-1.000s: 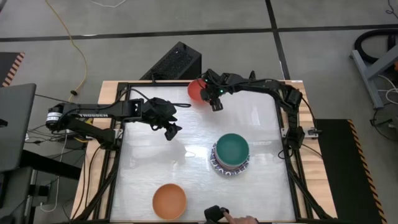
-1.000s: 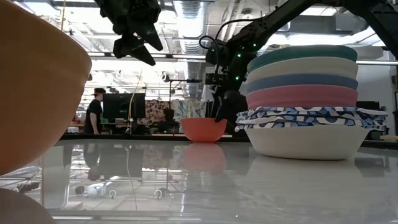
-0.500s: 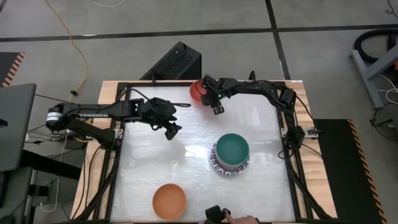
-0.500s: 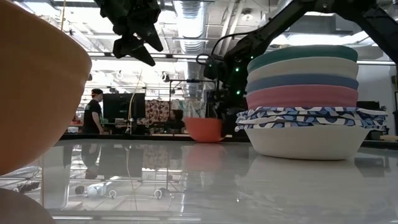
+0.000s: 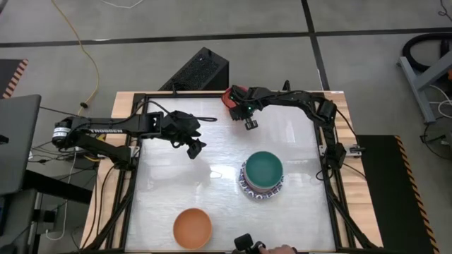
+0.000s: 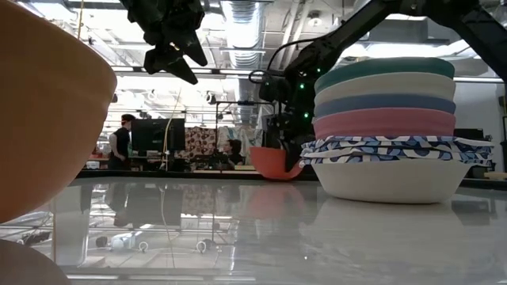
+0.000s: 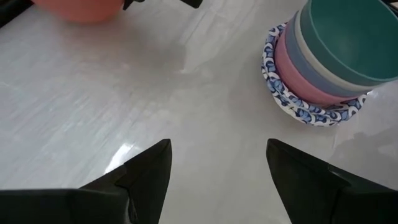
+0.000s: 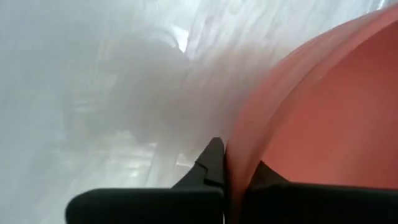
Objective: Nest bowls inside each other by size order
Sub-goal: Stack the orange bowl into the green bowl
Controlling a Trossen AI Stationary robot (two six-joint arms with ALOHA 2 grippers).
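Note:
A red bowl [image 5: 230,97] is at the table's far edge, tilted in the low view [image 6: 273,162], with my right gripper [image 6: 287,152] shut on it. Several bowls sit nested right of centre: a teal one [image 5: 264,168] on top, cream, blue and pink ones under it [image 6: 386,107], and blue-and-white patterned rims [image 5: 246,188] at the bottom. An orange bowl [image 5: 192,227] rests on its base near the front edge. My left gripper [image 5: 194,147] hangs open above the table's left half, holding nothing. My right gripper has the red bowl's wall at the rim [image 8: 239,168] pinched between its two fingers, one finger [image 8: 210,163] outside and one [image 8: 264,174] inside. The fingers come from above. The bowl sits tilted in the hold; whether its base is clear of the table I cannot tell.
A black metal frame [image 5: 134,176] borders the table. A black box [image 5: 199,70] lies beyond the far edge. A person's hand [image 5: 260,248] shows at the near edge. Bare tabletop [image 5: 212,176] lies between the stack and my left gripper.
My right gripper has come down on the red bowl and shut on its rim. The bowl, which stood level on the table, has tipped and shifted a little toward the table's right.

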